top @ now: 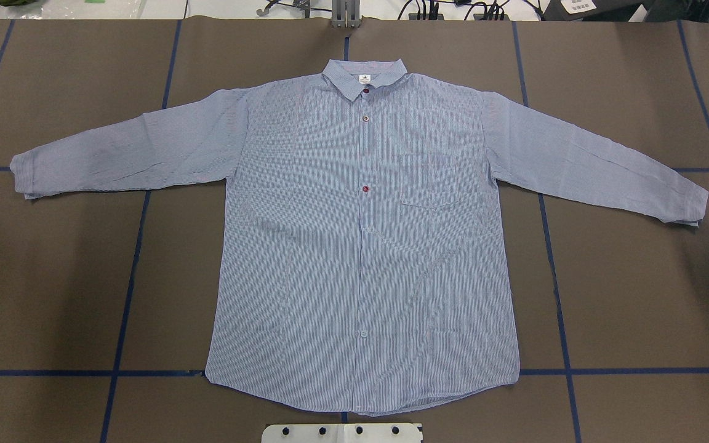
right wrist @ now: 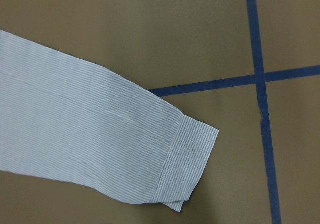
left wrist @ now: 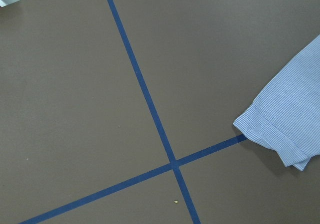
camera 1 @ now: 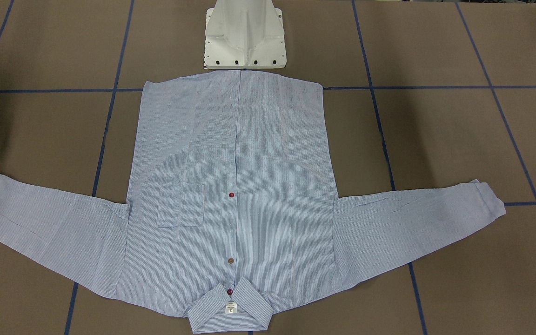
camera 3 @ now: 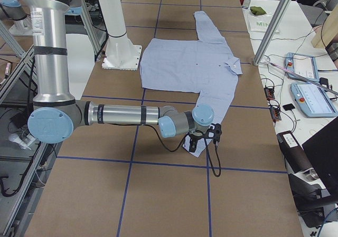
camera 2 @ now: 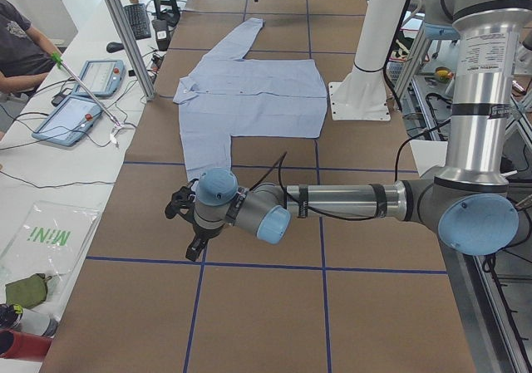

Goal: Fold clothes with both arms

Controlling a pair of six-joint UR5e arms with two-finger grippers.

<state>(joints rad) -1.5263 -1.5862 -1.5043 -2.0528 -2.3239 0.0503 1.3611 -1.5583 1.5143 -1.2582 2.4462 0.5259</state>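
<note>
The pinstriped shirt (top: 360, 246) lay flat and front-up, hem just beside the white pedestal base (camera 1: 244, 37), collar away from it, sleeves spread out to both sides. Left gripper (camera 2: 187, 223) hung near one cuff (left wrist: 280, 129), right gripper (camera 3: 207, 135) above the other; their fingers stood wide apart

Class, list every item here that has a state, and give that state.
shirt: unfolded, spread flat, front up, sleeves out.
collar: turned down.
left gripper: beside a cuff; open.
right gripper: over the other cuff; open.
</note>
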